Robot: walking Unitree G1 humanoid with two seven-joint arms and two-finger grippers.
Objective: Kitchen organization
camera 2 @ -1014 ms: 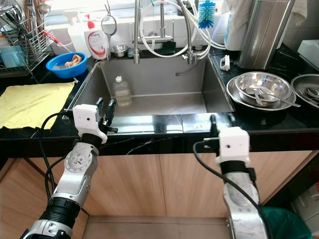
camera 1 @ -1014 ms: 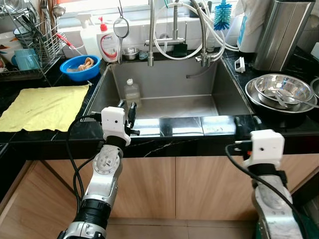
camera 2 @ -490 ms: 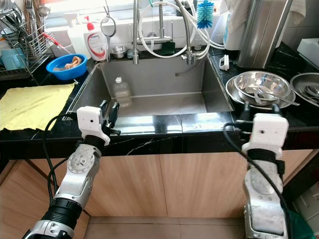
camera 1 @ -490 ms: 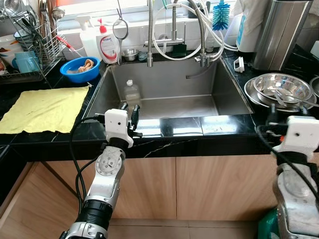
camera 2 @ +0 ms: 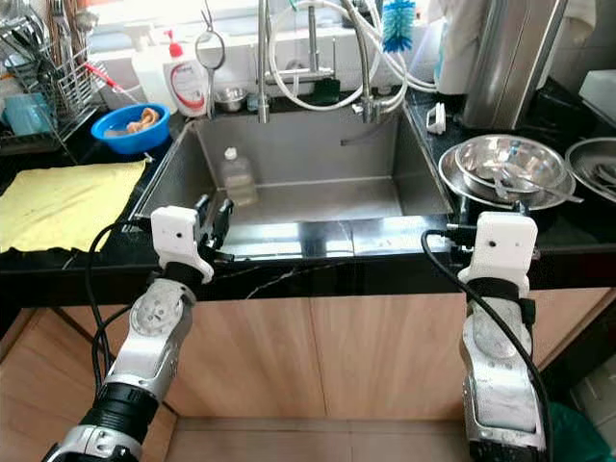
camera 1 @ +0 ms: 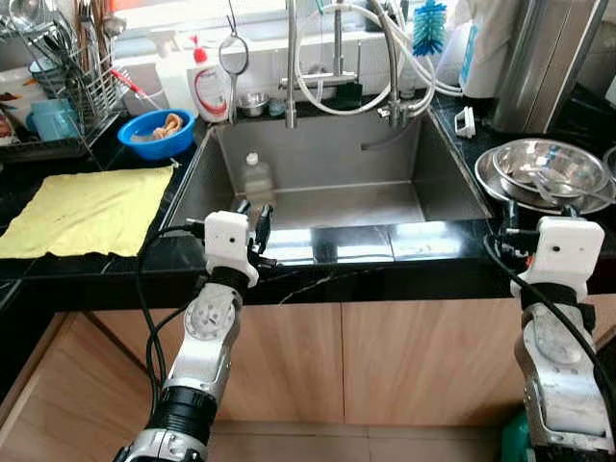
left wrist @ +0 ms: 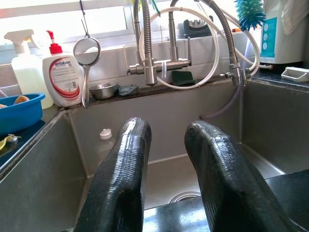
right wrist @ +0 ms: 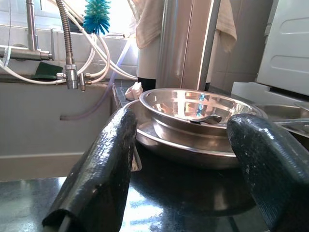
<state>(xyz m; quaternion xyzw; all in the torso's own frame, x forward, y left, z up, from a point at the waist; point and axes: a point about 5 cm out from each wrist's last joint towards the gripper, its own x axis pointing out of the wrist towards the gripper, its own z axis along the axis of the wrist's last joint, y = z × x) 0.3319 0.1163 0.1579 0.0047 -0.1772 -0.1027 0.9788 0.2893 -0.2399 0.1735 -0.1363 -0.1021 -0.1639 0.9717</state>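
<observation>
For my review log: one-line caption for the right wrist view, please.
Right gripper open, low over the black counter, its fingers framing stacked steel bowls beside the sink.

I note a glossy black table [camera 1: 87, 265] with faint pale veining, carrying a plain yellow cloth [camera 1: 82, 209]. The sink [camera 1: 332, 173] is grey steel, and the nested bowls [camera 1: 539, 173] are mirror-bright silver. A blue bowl [camera 1: 154, 133] sits by a white bottle with a red pump and red label [camera 1: 210, 87]. The brush [camera 1: 429, 19] is turquoise. Cabinet fronts [camera 1: 385, 361] are pale wood grain.
</observation>
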